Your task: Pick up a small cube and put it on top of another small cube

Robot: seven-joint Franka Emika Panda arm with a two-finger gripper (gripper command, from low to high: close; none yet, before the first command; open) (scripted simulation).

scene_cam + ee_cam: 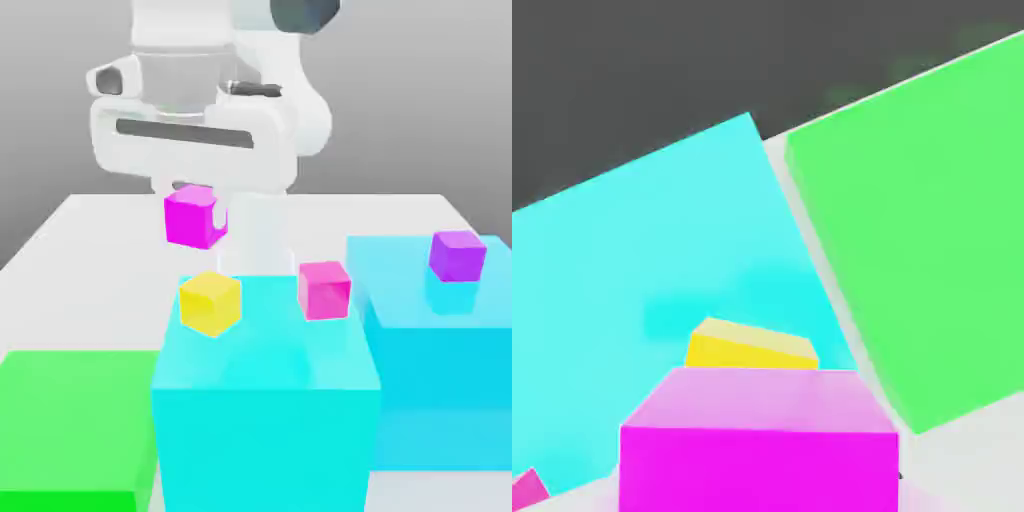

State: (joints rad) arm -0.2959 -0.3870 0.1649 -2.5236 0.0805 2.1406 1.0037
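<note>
Carrying the magenta cube clenched in the gripper, above the cyan block's rear edge, you should centre it squarely over the yellow cube before lowering slowly.

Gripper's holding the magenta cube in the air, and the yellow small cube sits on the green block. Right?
Not quite. The yellow small cube sits on the cyan block, not the green block; the exterior view shows it. The rest holds: the gripper holds the magenta cube in the air.
</note>
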